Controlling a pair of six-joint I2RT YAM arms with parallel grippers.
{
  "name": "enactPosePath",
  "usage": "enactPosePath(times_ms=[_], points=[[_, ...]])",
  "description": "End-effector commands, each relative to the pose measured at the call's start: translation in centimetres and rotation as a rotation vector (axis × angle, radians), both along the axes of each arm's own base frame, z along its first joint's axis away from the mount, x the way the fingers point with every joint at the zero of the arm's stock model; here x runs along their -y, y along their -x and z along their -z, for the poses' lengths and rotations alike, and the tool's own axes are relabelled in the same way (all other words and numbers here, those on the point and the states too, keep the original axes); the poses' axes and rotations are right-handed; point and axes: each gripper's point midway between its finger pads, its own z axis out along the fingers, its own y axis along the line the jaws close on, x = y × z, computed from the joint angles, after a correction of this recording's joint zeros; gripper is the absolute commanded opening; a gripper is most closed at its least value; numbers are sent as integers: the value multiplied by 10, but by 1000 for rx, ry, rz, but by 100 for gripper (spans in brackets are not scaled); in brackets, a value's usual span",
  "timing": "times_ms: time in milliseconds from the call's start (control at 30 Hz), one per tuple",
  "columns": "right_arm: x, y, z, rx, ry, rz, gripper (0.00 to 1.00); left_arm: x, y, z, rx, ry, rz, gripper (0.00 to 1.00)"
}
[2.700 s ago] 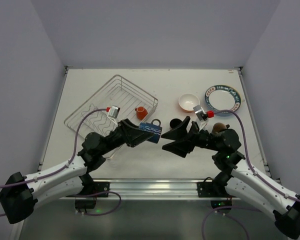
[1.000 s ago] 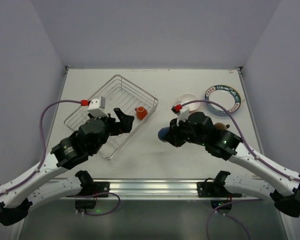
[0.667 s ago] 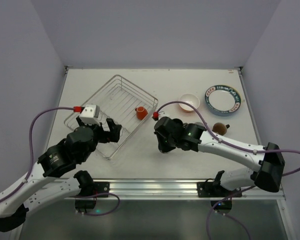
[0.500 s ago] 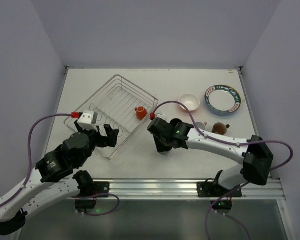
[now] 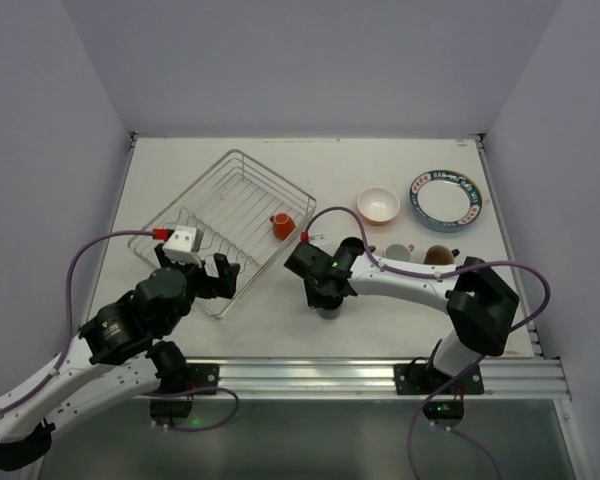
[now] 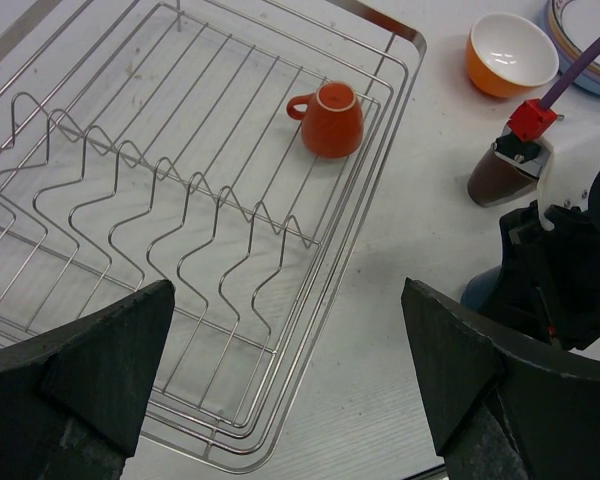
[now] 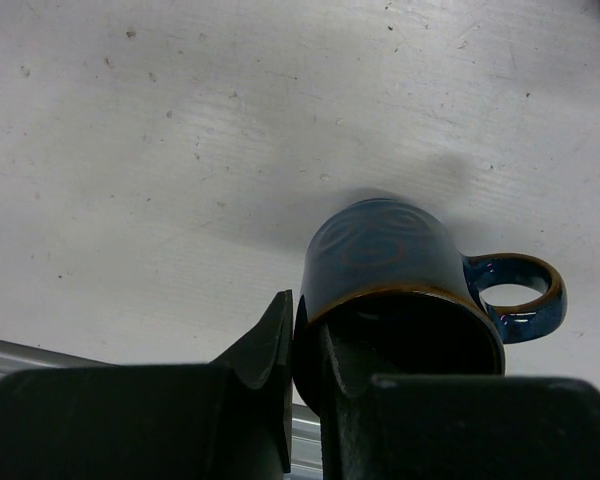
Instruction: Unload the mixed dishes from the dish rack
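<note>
The wire dish rack (image 5: 223, 210) sits on the left, with only an orange mug (image 5: 281, 225) inside, near its right wall. Off to the right lie a pattern-rimmed plate (image 5: 445, 198) and an orange bowl (image 5: 378, 205). The left gripper (image 6: 285, 340) hangs wide apart and empty over the rack's near corner. The right gripper (image 7: 305, 350) pinches the rim of a dark blue mug (image 7: 400, 270), low over the table just right of the rack.

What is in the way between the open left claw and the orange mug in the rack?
No other dish. Between the left gripper and the orange mug lie only the dish rack's wavy wire dividers, low on its floor. Reaching in from above looks clear.
</note>
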Motion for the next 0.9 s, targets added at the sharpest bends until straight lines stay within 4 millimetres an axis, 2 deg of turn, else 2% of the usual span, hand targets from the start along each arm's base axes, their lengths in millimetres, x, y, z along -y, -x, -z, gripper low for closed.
enactPosePath(times_ms=[0, 67, 267, 333, 367, 467, 500, 533, 567, 600, 633, 667, 700, 733, 767, 800, 833, 867], points=[[-4, -13, -9, 41, -20, 51, 7, 0, -4, -10, 44, 16, -8, 100], [-4, -13, -9, 41, -21, 57, 23, 1, -5, -9, 42, 11, -6, 100], [-4, -14, -17, 61, -41, 53, 47, 4, -7, -4, 23, -11, -3, 100], [-3, -14, -26, 74, -57, 52, 53, 4, -8, -4, 15, -22, -11, 100], [0, -14, -30, 78, -54, 52, 60, 4, -10, -1, 1, -36, -22, 100], [6, -11, -51, 112, -77, 47, 64, 4, -13, 0, -43, -29, -77, 100], [8, -10, -58, 126, -91, 47, 69, 5, -14, 1, -63, -9, -99, 100], [12, -9, -72, 158, -125, 45, 72, 9, -15, -3, -68, 10, -103, 100], [15, -10, -81, 178, -143, 47, 76, 17, -19, 2, -94, 6, -107, 100], [19, -10, -89, 201, -157, 43, 91, 25, -25, 0, -87, 19, -105, 100], [25, -13, -109, 261, -189, 36, 98, 30, -31, -1, -83, 15, -110, 100], [31, -15, -117, 292, -189, 43, 99, 39, -41, 9, -109, -24, -127, 100], [38, -19, -127, 331, -189, 62, 99, 37, -53, 11, -127, -29, -165, 100], [47, -21, -142, 381, -204, 86, 99, 42, -65, -3, -128, -5, -176, 100], [61, -29, -149, 445, -174, 131, 99, 54, -76, 13, -194, -29, -157, 100], [70, -31, -152, 469, -167, 157, 99, 47, -95, 12, -203, 0, -199, 100], [78, -31, -163, 501, -199, 189, 99, 50, -107, 3, -196, 28, -205, 100], [83, -32, -166, 525, -209, 209, 99, 52, -121, 13, -219, 12, -214, 100]])
